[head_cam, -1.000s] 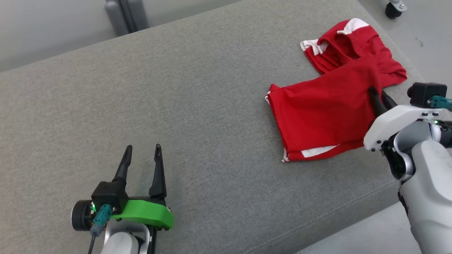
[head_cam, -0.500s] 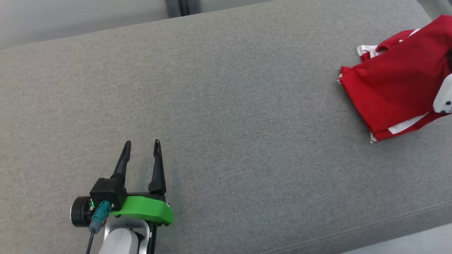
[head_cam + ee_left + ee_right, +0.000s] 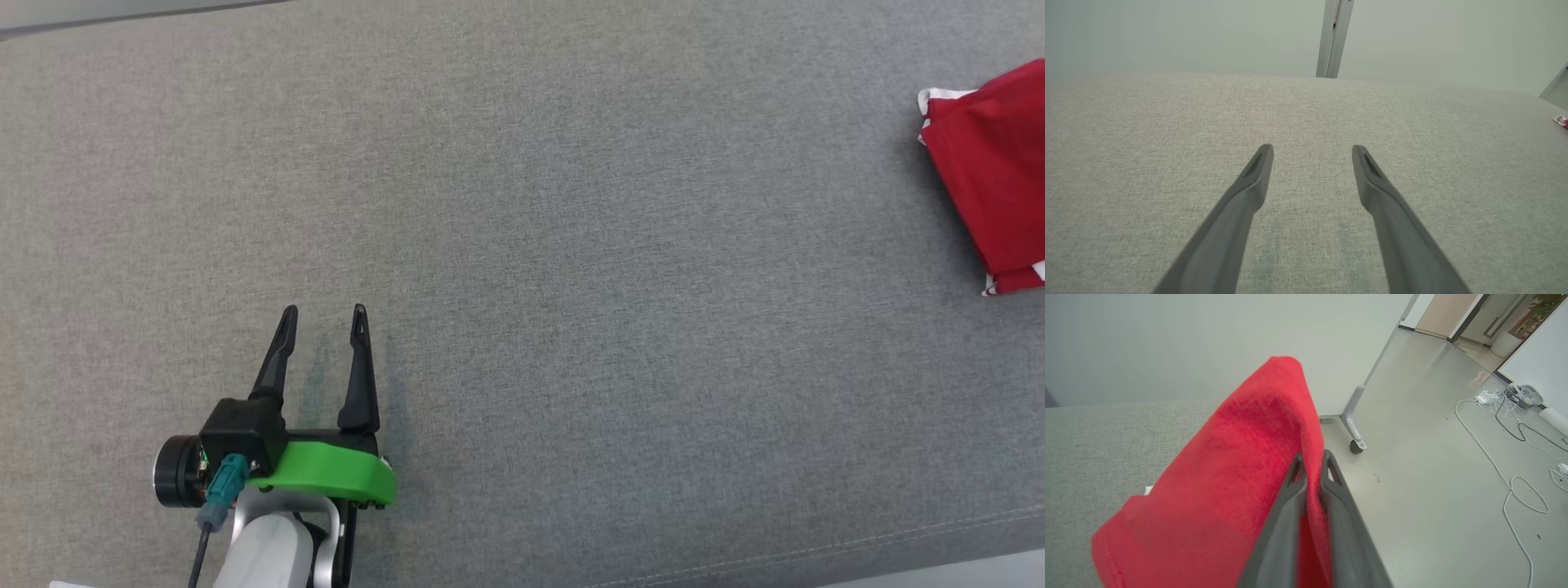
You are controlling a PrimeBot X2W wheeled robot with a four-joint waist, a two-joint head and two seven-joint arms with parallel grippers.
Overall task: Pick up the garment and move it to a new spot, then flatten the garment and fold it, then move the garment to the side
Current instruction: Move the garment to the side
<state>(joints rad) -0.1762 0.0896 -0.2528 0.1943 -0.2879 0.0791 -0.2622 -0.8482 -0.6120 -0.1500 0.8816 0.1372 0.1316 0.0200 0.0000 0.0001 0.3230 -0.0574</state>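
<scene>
Two dark fingers of the right gripper [image 3: 1312, 457] are pinched tight on a fold of the red knit garment with white trim [image 3: 1229, 465], held at the right end of the grey woven upholstered surface [image 3: 522, 204], likely for carrying elsewhere. The left gripper [image 3: 323, 314] hovers low, fingers apart, empty. No label or writing is legible.

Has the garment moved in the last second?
Yes. The garment has drawn away from the cushion's front seam; the right gripper has its jaws shut on it.
</scene>
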